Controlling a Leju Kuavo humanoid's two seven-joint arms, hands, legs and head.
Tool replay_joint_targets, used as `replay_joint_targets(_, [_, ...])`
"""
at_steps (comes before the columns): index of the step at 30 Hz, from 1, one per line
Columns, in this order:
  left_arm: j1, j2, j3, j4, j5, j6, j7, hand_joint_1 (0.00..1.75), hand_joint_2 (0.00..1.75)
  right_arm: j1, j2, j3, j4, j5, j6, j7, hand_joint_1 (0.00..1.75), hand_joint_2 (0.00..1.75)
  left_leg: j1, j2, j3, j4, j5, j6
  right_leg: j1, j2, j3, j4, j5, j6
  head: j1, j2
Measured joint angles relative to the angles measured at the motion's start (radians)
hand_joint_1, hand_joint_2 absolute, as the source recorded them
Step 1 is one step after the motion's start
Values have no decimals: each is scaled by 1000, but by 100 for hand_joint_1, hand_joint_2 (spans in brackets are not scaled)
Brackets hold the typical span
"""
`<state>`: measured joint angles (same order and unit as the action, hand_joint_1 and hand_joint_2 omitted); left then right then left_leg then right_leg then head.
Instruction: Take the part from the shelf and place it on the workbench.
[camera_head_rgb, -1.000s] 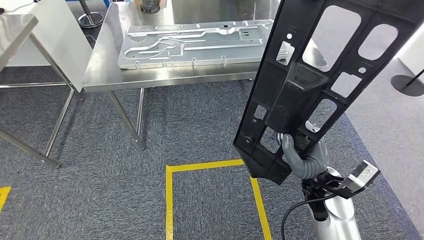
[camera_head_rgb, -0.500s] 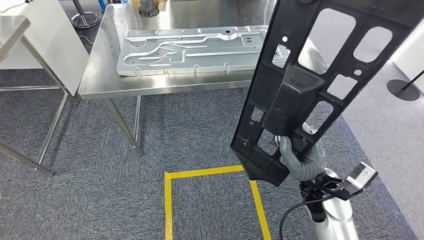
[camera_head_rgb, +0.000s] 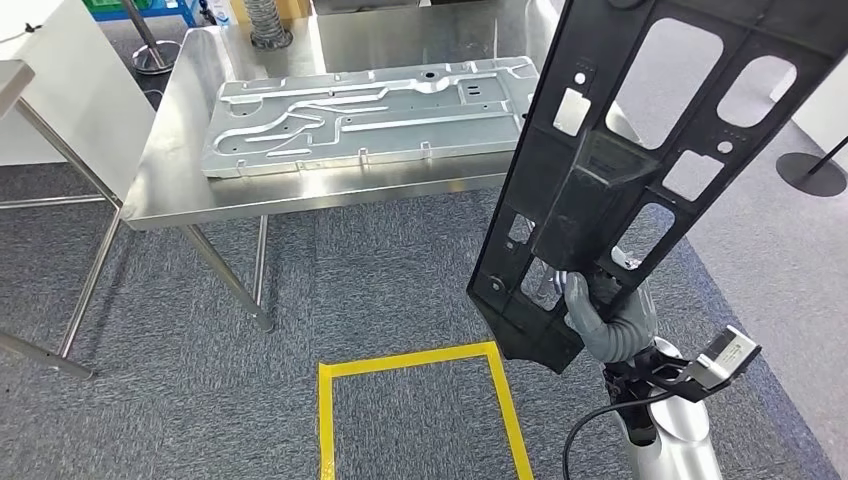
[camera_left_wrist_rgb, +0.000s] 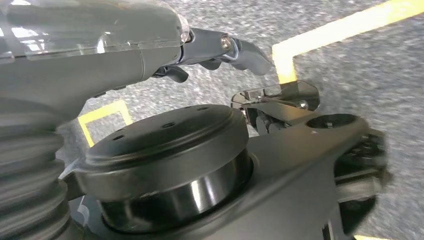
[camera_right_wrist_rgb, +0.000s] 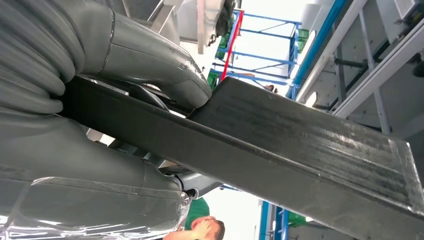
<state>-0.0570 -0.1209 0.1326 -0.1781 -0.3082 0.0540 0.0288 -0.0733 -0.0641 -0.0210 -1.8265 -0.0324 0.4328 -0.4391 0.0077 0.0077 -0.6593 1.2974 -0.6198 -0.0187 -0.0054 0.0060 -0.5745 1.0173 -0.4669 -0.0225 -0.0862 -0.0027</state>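
The right hand (camera_head_rgb: 605, 320) still grips the black plastic frame (camera_head_rgb: 640, 150) upright; the tabletop (camera_head_rgb: 180, 170) has drawn nearer, so placement approaches.

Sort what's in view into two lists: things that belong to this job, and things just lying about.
Job:
- black part, gripped upright
- right hand, gripping the part's lower end
- workbench, steel

Lying about:
- silver stamped metal panel flat on the workbench
- yellow floor tape
- round black stand base on the floor
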Motion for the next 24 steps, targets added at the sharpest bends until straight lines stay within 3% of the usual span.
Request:
replay_joint_targets(1, [-1,0,0,0,0,-2,0,0,175,1,0,0,0,0,0,0,175,175,-3,0,-14,1,13,6,4,1,10,0,-7,-2,0,0])
replay_joint_targets(2, [-1,0,0,0,-1,-2,1,0,175,2,0,0,0,0,0,0,175,175,-7,-1,-10,-36,49,13,6,3,21,0,-15,-3,0,0])
replay_joint_targets(4, [1,0,0,0,-2,-2,3,0,175,2,0,0,-1,0,0,0,175,175,-22,-1,27,-165,144,34,9,6,42,-1,-29,-2,0,0])
replay_joint_targets(5, [2,1,0,0,-3,-2,4,0,175,2,0,0,-1,0,0,0,175,175,-30,-1,43,-221,163,43,9,8,47,-1,-35,1,0,0])
replay_joint_targets(7, [3,2,0,0,-4,-3,4,0,175,5,0,0,-1,0,0,0,175,175,-39,-3,58,-272,169,57,10,9,51,1,-40,10,0,0])
replay_joint_targets(9, [2,1,0,0,-4,-4,3,0,175,7,0,-2,-2,0,0,0,175,175,-35,-4,76,-293,176,63,10,9,53,10,-41,19,0,0])
replay_joint_targets(11, [2,0,0,0,-5,-4,3,0,175,5,2,-5,-3,0,0,0,175,175,-30,-4,98,-309,179,67,8,7,39,53,-62,29,0,0])
replay_joint_targets(14, [1,-1,0,0,-6,-6,3,0,175,6,3,-8,-3,-1,0,-1,175,175,-27,-4,116,-314,169,67,-3,5,-64,215,-132,47,0,0])
replay_joint_targets(15, [2,-1,0,0,-6,-6,3,0,175,7,3,-9,-2,-2,0,-1,175,175,-26,-4,121,-314,163,65,-8,5,-98,254,-139,52,0,0])
replay_joint_targets(16, [3,-1,0,0,-7,-6,3,0,175,7,3,-9,-2,-3,0,-1,175,175,-25,-4,129,-313,156,62,-14,4,-116,258,-125,58,0,0])
replay_joint_targets(17, [3,-1,0,0,-7,-6,3,0,175,8,3,-9,-2,-4,0,-2,175,175,-22,-5,139,-312,147,58,-21,3,-115,226,-91,65,0,0])
replay_joint_targets(19, [5,0,0,0,-10,-6,4,0,175,10,3,-10,-1,-8,0,-5,175,175,-16,-6,163,-309,127,46,-32,-1,-82,105,-2,77,0,0])
replay_joint_targets(21, [4,0,0,0,-12,-5,4,0,175,18,3,-12,-1,-12,0,-8,175,175,-14,-7,175,-304,108,30,-30,-7,-60,30,28,69,0,0])
replay_joint_targets(24, [4,0,0,0,-14,-3,4,0,175,33,3,-16,-5,-16,-2,-14,175,175,-11,-6,184,-293,93,10,-21,-6,-51,23,24,35,0,0])
